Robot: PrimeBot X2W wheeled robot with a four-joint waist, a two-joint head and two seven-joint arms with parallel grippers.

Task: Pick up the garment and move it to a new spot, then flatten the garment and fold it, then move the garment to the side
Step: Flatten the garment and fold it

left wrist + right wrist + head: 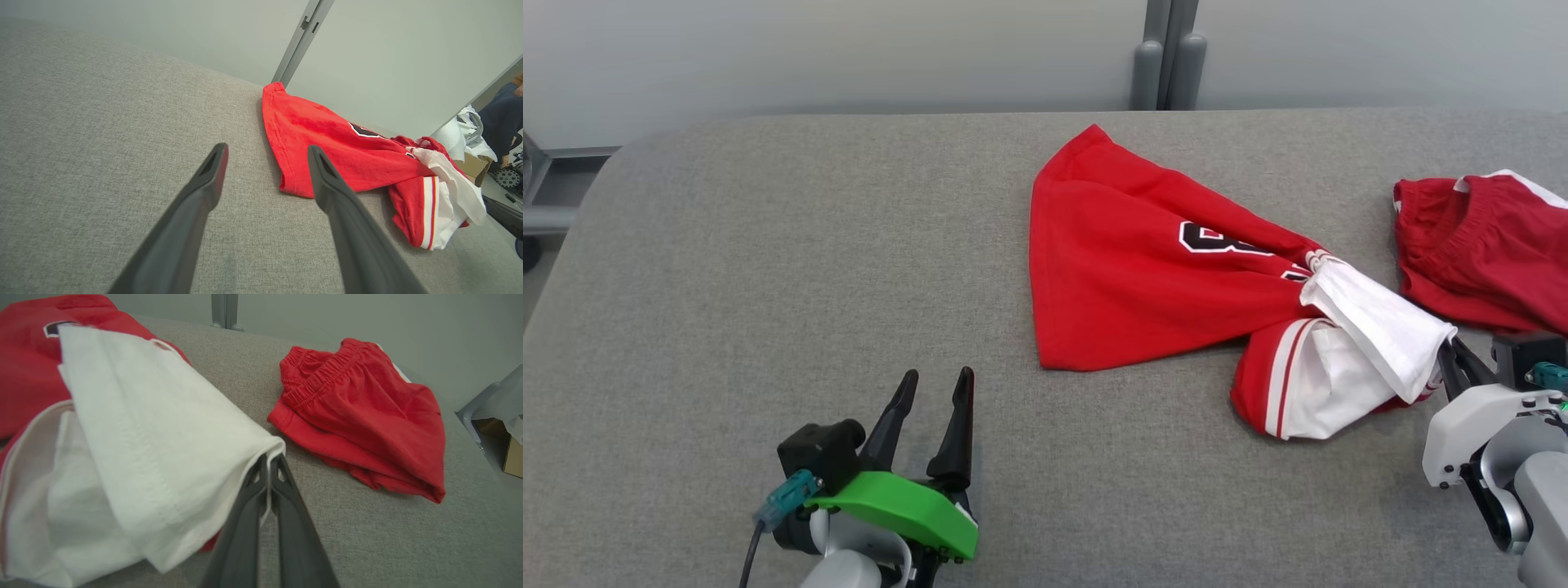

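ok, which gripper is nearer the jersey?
Right. The right gripper is shut on the white edge of the jersey, at its right end. The left gripper is open over the table, apart from the jersey's near-left corner.

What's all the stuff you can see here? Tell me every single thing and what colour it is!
red-and-white cloth jersey shirt: one, red with white parts, crumpled on the middle of the table
red cloth shorts with an elastic waistband: one, red, on the table beside the shirt, on the robot's right
grey fabric-covered table: one, grey, under both clothes
grey upright post: one, grey, behind the table's far edge
brown cardboard box: one, brown, beyond the table's edge in the right wrist view
left claw: one, dark fingers, open, over bare table at the front left
right claw: one, dark fingers, shut on the shirt's white edge
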